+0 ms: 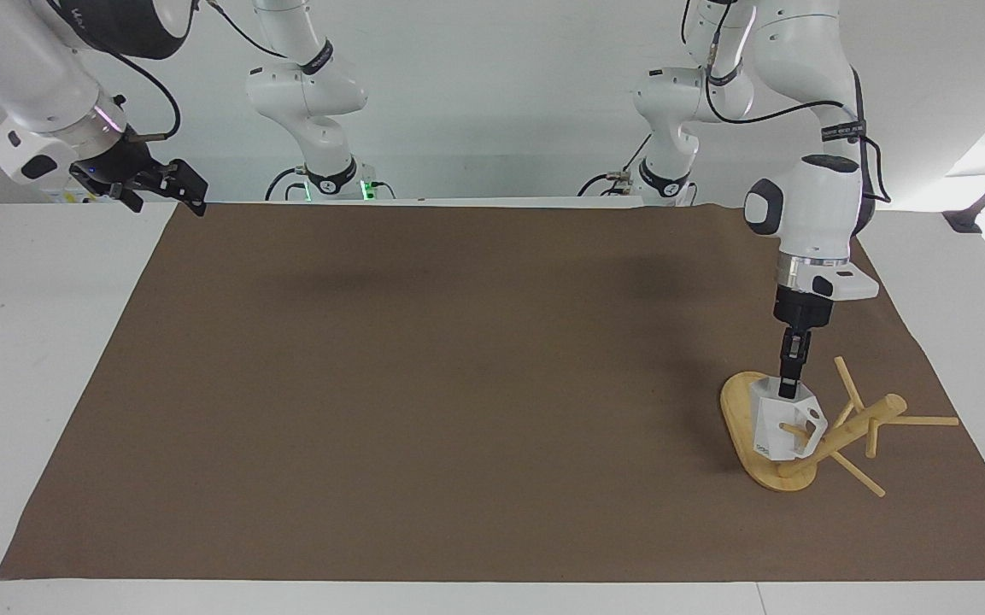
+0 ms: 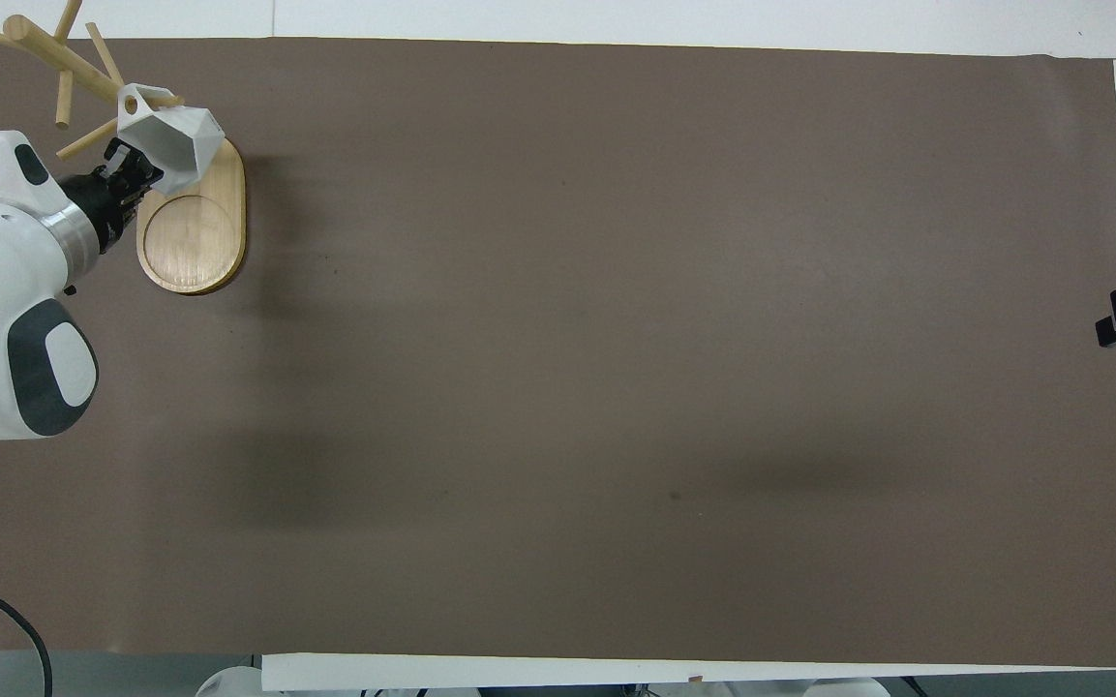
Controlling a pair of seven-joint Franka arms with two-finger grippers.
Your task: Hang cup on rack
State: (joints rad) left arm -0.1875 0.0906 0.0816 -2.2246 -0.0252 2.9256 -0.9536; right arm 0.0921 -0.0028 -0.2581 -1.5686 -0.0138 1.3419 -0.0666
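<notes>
**A:** Which step is this?

**B:** Placement, I'd say. The left gripper [image 1: 787, 391] is at the rim of the small white faceted cup [image 1: 781, 423], and the angular open handle [image 1: 806, 425] looks threaded over a thin peg [image 1: 794, 430] of the light bamboo mug rack [image 1: 834, 436]. The cup sits over the rack's oval flat base [image 1: 735, 410], at the left arm's end of the brown mat [image 1: 424, 384].

**A:** Fingers?

**B:** They're at the cup's rim. Whether they clamp it or have begun to part, I can't tell from either view.

**A:** The rack looks odd.

**B:** In the facing view the round post [image 1: 842, 434] appears to lean steeply toward the left arm's end, pegs splayed. Could be the viewing angle. I'd treat it as unstable.

**A:** Right side?

**B:** The right gripper [image 1: 180, 181] waits, fingers apart, holding nothing, by the middle of the mat's side edge at its own end.

**A:** Next move?

**B:** My read: open fully only once the handle bears on the peg, then lift straight up off the rim. Any sideways drag could pull the cup off or shift the rack.
</notes>
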